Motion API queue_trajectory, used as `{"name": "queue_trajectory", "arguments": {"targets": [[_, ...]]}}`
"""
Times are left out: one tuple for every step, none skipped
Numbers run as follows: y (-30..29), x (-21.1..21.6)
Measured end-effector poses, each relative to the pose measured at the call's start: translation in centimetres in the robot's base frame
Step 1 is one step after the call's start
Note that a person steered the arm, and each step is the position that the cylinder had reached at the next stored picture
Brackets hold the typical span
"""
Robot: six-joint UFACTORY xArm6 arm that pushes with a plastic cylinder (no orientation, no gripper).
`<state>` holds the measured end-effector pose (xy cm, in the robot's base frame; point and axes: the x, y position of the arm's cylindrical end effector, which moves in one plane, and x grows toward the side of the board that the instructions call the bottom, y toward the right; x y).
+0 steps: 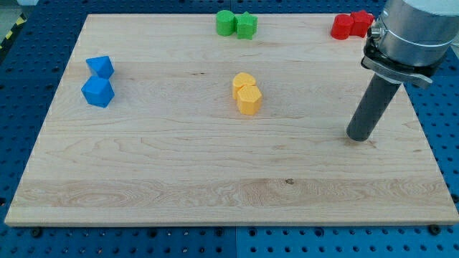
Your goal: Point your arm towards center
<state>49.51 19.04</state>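
Observation:
My tip (358, 136) rests on the wooden board (179, 179) at the view's right, well to the right of the board's middle. Two yellow blocks stand touching near the middle: one rounded block (244, 81) above a hexagonal block (249, 99). My tip is about a quarter of the board's width to the right of them and slightly lower in the view. The dark rod rises from the tip to the silver arm end (409, 36) at the view's top right.
Two blue blocks (100, 67) (97, 92) sit at the view's left. A green round block (226, 23) and a green block (246, 26) touch at the top middle. Two red blocks (341, 26) (361, 21) sit at the top right, beside the arm end.

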Motion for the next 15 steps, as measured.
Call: {"name": "queue_trajectory", "arguments": {"targets": [[0.0,0.0],[0.0,0.0],[-0.6,0.0],[-0.6,0.0],[-0.5,0.0],[-0.4,0.0],[-0.3,0.6],[-0.1,0.9],[-0.1,1.0],[-0.1,1.4],[-0.1,1.7],[-0.1,1.7],[0.2,1.7],[0.6,1.7],[1.0,1.7]]}}
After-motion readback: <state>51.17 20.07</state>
